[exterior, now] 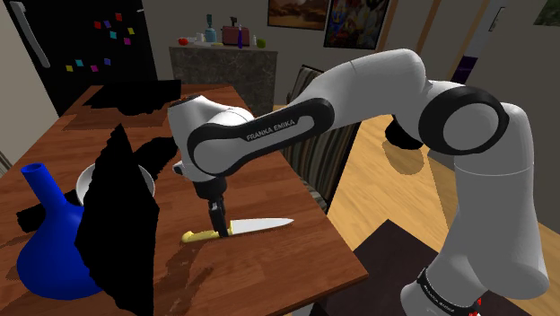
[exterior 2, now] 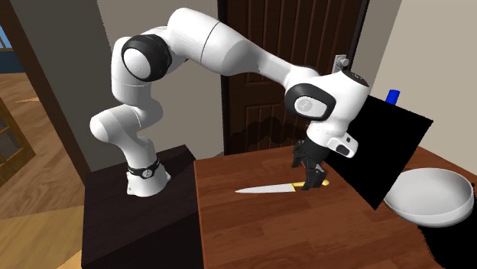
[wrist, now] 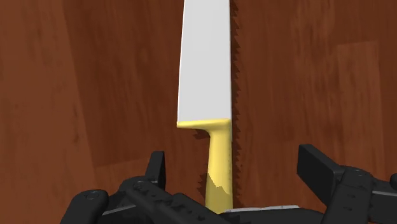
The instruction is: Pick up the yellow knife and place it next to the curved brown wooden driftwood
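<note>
Two fingers [wrist: 315, 167] were spread wide — the knife [wrist: 203, 76] was laid flat on the tabletop [wrist: 76, 95], its yellow handle between them, untouched.

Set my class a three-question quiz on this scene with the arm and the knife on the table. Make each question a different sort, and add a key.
1. Short answer: which part of the knife lies between the fingers of the gripper?
2. True or false: the fingers are shut on the knife.
3. Multiple choice: the vase standing on the table is A) red, B) blue, C) green.

Key
1. The yellow handle.
2. False: the fingers stand apart on either side of the handle and do not touch it.
3. B.
</note>
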Motion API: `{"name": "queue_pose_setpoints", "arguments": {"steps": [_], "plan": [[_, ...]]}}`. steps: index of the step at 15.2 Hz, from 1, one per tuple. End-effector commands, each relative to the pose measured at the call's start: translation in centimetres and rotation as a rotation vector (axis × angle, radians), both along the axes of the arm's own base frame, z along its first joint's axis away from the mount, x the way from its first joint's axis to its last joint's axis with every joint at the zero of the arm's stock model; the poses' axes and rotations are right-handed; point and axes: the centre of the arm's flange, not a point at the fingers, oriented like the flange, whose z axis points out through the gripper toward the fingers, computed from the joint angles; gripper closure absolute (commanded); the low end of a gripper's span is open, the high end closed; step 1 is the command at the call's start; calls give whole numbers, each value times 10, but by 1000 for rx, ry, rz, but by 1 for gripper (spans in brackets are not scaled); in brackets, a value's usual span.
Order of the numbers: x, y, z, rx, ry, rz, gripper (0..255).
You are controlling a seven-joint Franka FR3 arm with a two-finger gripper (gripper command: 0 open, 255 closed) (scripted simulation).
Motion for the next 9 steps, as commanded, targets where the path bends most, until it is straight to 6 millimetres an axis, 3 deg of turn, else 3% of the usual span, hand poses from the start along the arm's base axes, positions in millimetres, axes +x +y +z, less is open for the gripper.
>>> {"name": "queue_pose_setpoints", "arguments": {"steps": [1, 2, 9], "plan": [[5, 2, 23, 0, 1, 0, 0], [7, 3, 33, 0, 1, 0, 0], [7, 3, 33, 0, 1, 0, 0]]}}
